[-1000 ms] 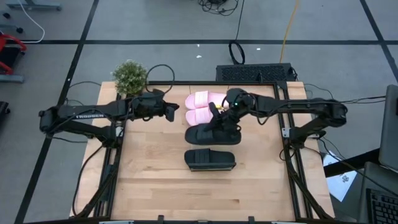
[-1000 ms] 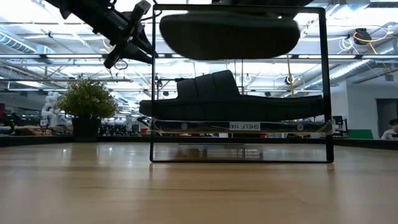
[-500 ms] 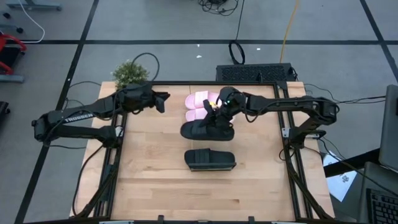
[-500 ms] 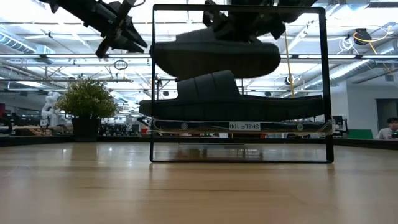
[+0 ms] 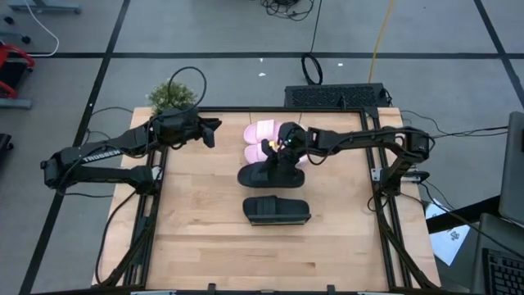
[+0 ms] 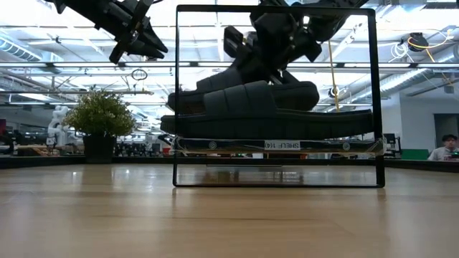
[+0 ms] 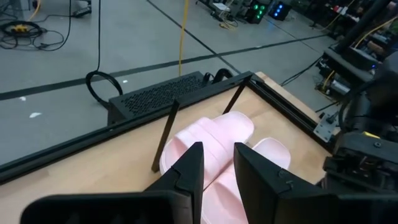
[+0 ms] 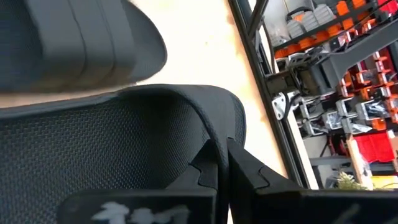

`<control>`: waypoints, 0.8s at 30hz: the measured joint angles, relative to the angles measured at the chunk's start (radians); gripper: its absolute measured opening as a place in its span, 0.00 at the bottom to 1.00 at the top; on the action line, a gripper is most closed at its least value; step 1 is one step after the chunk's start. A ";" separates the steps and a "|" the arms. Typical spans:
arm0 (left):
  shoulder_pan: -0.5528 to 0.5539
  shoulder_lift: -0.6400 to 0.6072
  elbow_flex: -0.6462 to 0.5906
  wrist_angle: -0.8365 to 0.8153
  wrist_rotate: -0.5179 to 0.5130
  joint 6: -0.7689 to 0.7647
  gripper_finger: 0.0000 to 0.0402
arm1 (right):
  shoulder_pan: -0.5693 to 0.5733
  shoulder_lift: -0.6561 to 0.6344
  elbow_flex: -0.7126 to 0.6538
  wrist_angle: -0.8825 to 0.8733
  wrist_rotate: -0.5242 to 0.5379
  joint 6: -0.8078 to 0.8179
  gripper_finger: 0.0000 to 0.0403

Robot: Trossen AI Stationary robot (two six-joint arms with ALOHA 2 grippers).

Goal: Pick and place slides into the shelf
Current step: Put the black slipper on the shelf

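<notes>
High view first, operator: your right gripper (image 5: 284, 150) is clamped on a black slide (image 5: 273, 174) by its edge, holding it tilted over the shelf (image 6: 276, 145), just beside the two pink slides (image 5: 268, 141). You can see the second black slide (image 5: 277, 211) lying nearer the front on the shelf, raised above the pale wooden table (image 5: 205, 229). Your left gripper (image 5: 209, 132) hovers apart near the potted plant (image 5: 173, 97), fingers (image 7: 189, 171) narrowly parted and empty. Around the table you've got grey floor with dark lines, cables, and a black perforated box (image 5: 334, 96) behind the table.
</notes>
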 joint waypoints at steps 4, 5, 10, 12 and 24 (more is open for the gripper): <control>0.000 0.000 0.000 0.000 -0.006 0.003 0.21 | 0.017 0.000 0.000 -0.002 -0.003 0.031 0.00; 0.000 0.000 0.000 0.000 -0.007 0.003 0.21 | 0.022 0.000 0.000 -0.003 -0.003 0.036 0.00; 0.000 0.000 0.000 0.000 -0.008 0.003 0.21 | 0.045 0.000 0.000 -0.030 -0.003 0.042 0.00; 0.000 0.000 0.000 0.000 -0.008 0.004 0.21 | 0.047 0.000 0.000 -0.039 -0.003 0.042 0.00; 0.000 0.000 0.000 0.000 -0.008 0.028 0.21 | 0.043 0.000 0.000 -0.054 -0.002 0.069 0.00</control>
